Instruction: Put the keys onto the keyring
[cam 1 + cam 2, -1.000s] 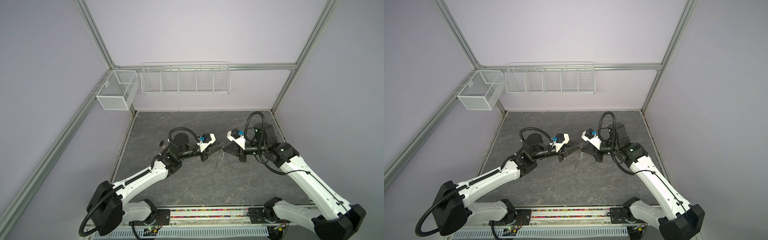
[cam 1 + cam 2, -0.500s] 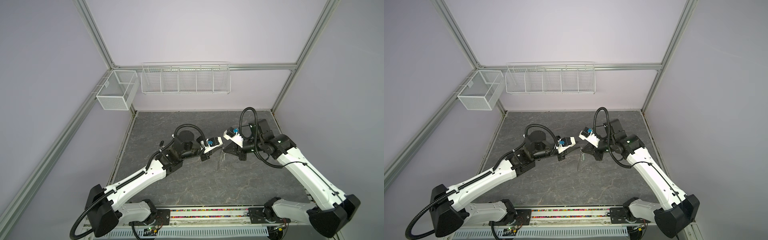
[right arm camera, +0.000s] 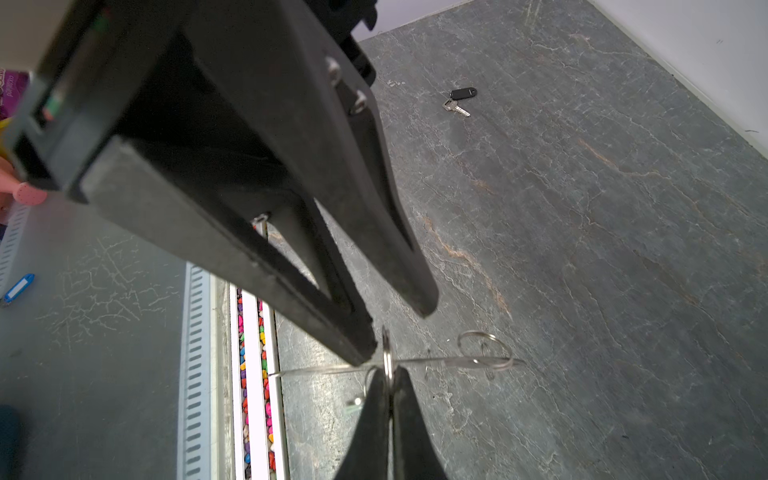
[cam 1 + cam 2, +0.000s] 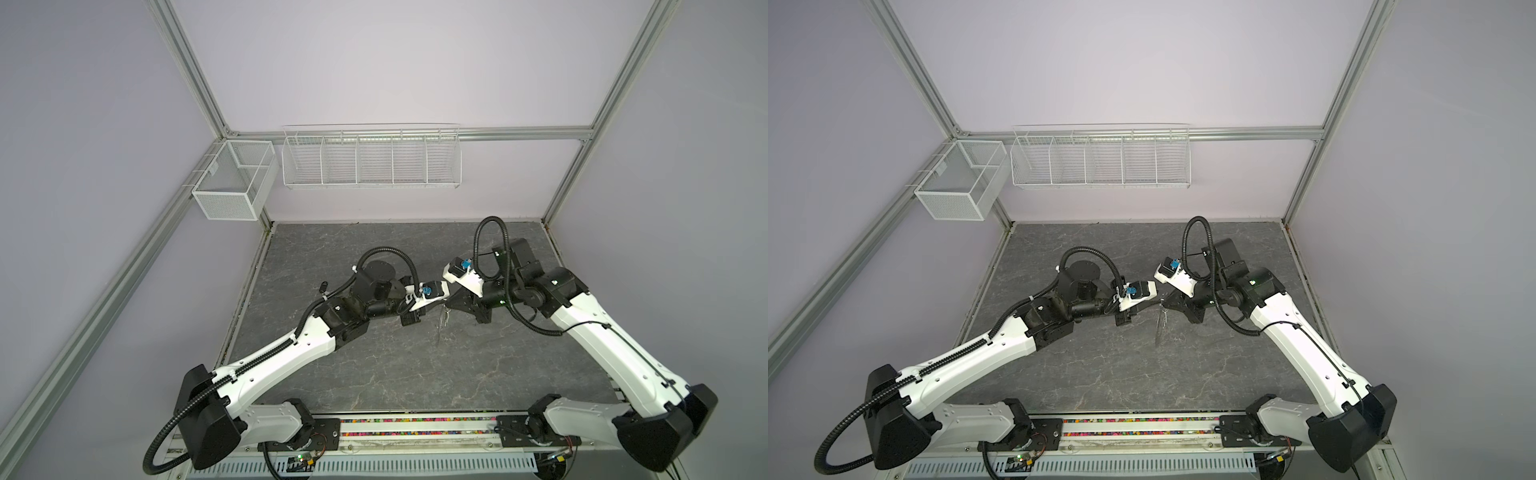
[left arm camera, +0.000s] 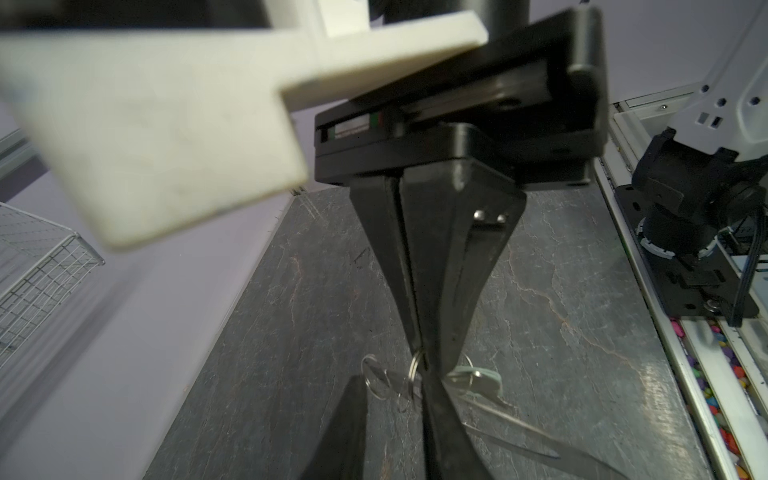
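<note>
Front rail of the grey slate table (image 4: 374,374) is carrying both arms. Five-bay wire rack (image 4: 371,160) is hanging on the back wall, upper centre. Mesh basket (image 4: 232,183) is hanging left of it. Front channel (image 3: 254,316) is holding coloured beads (image 3: 243,374). Right gripper (image 3: 389,374) is pinching a wire loop of the keyring (image 3: 440,361), mid-frame and off the table. Left gripper (image 5: 392,380) is standing parted beside it. Mint key (image 5: 482,380) is hanging there too. Black key (image 3: 459,99) is lying on the table, left of centre in a top view.
</note>
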You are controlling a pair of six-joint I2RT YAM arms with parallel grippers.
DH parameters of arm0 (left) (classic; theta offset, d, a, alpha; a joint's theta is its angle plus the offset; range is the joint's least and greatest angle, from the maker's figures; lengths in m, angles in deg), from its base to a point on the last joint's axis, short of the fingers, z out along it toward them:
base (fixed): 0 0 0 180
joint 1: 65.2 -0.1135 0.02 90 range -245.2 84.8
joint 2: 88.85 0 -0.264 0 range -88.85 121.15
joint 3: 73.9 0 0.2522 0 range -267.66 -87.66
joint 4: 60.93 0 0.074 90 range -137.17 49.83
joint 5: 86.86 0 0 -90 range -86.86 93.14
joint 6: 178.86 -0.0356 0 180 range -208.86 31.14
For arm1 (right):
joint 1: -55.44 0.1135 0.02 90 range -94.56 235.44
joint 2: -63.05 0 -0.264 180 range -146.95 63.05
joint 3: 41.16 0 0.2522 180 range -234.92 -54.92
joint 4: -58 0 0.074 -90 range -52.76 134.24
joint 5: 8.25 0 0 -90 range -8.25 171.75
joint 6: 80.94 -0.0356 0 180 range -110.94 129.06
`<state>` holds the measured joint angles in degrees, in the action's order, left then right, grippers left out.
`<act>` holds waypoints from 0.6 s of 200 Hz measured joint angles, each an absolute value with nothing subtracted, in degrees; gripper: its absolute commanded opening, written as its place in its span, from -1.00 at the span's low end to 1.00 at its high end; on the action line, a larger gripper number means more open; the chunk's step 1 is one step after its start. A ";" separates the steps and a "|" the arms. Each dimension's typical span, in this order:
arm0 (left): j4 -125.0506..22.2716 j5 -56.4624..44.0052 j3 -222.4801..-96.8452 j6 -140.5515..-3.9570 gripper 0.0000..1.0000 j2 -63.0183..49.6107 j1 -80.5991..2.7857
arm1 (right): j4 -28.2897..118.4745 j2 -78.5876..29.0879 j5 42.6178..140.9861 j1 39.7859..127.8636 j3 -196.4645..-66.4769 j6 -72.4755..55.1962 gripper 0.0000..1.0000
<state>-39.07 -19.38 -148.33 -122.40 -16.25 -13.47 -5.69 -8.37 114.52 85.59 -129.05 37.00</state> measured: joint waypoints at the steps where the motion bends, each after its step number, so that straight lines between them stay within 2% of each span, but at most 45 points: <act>1: -39.03 -19.40 -148.33 -122.40 -0.51 -16.23 -13.47 | -5.71 -8.39 114.52 85.59 -129.07 37.00 -0.87; 27: -37.83 -19.62 -149.00 -122.62 -0.55 -15.53 -13.41 | -5.73 -8.52 114.26 85.99 -129.26 37.07 -0.87; 92: -35.01 -19.82 -151.10 -123.80 -0.99 -13.76 -13.14 | -5.91 -8.50 111.25 87.15 -129.72 38.42 -0.86; 111: -34.96 -19.88 -151.15 -123.93 -1.00 -13.52 -13.14 | -5.91 -8.45 110.02 87.49 -129.72 39.06 -0.83; 120: -34.88 -20.10 -151.15 -123.93 -1.00 -13.47 -13.14 | -5.86 -8.41 109.58 87.58 -129.72 39.12 -0.68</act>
<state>-34.88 -20.10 -151.15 -123.93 -13.47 -13.14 -5.86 -8.41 109.58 87.58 -129.72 39.12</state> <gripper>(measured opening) 0.049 0.103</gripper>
